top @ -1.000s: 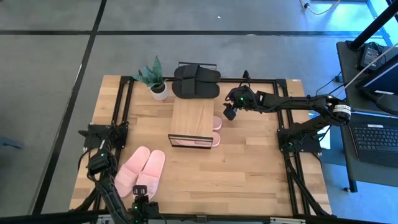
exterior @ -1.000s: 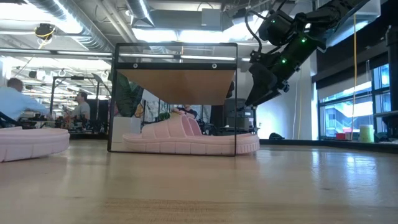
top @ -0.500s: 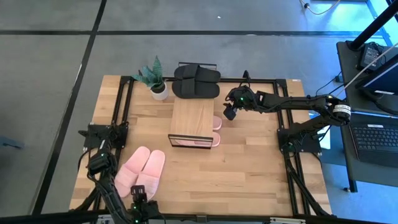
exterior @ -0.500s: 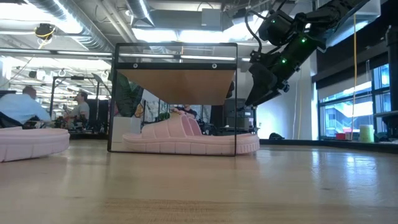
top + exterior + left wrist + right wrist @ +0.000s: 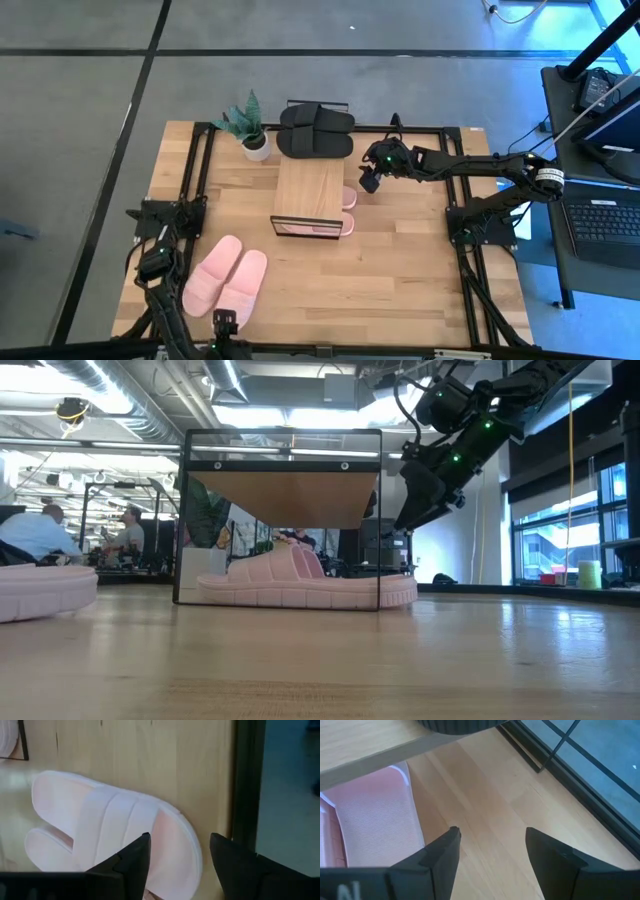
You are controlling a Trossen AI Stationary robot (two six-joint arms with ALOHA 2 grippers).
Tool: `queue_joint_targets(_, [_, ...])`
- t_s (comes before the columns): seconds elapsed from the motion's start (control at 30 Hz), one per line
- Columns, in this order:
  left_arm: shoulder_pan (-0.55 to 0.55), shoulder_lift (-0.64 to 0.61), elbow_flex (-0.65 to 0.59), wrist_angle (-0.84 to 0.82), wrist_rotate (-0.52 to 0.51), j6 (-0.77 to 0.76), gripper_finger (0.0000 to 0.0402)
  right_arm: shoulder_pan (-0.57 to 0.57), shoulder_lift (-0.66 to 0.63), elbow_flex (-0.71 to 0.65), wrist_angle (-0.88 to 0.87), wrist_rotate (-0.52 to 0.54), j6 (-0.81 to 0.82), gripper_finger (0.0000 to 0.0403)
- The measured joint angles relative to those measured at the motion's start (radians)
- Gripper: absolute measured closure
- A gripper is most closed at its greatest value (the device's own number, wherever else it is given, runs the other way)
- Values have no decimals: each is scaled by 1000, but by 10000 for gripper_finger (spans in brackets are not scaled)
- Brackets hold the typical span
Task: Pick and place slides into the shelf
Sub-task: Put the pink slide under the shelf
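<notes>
A light pink pair of slides [image 5: 225, 283] lies on the table's near left, also in the low view [image 5: 45, 588]. My left gripper [image 5: 222, 322] stands open at its near end, its fingers on either side of one slide's rim [image 5: 192, 852]. The shelf [image 5: 310, 190] stands mid-table with pink slides [image 5: 305, 582] under its board. A black pair [image 5: 315, 130] lies on top of it at the far end. My right gripper [image 5: 368, 182] hangs open just right of the shelf, above the table, beside the pink slide [image 5: 375, 815]. My left gripper has one slide's rounded end [image 5: 170, 840] between its open fingers, coming from the table's near side. I cannot tell whether a finger [image 5: 135, 857] touches it. The slide lies flat on the table.
A small potted plant [image 5: 250, 130] stands at the far left beside the black pair. Black frame rails [image 5: 460, 250] run along the table's left and right sides. Bare wood lies in front of the shelf [image 5: 360, 280]. People sit in the room behind [image 5: 40, 535].
The right slide of the pink pair at the near left has slid a little toward the table's near edge and turned slightly. My left gripper has drawn back a little toward the near edge. My right arm has kept still.
</notes>
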Motion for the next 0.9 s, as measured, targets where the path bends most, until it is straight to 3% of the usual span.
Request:
queue_joint_targets(0.43, [12, 0, -155, -2, 10, 18, 206, 0, 0, 0, 14, 0, -1, 178])
queue_joint_targets(0.9, [19, -1, -240, -3, -6, -12, 206, 0, 0, 0, 14, 0, -4, 178])
